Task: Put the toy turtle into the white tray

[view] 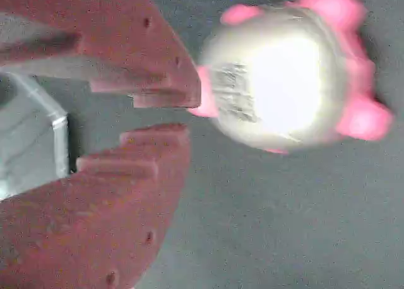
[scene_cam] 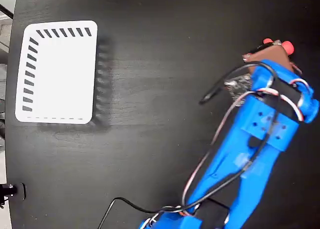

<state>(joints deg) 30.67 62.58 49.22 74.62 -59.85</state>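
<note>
The toy turtle fills the upper right of the wrist view, its shiny gold shell glaring and its pink legs and head around it. My gripper has dark red stepped fingers drawn together to a narrow slit. Their tips stop just short of the turtle's side, and nothing is held between them. In the fixed view, only pink bits of the turtle peek out past the gripper at the upper right. The white tray lies empty at the far upper left, well away from both.
The blue arm rises from the bottom edge toward the upper right, trailing black and red-white cables. A black cable loops on the dark tabletop near the bottom. The table's left edge runs just beside the tray.
</note>
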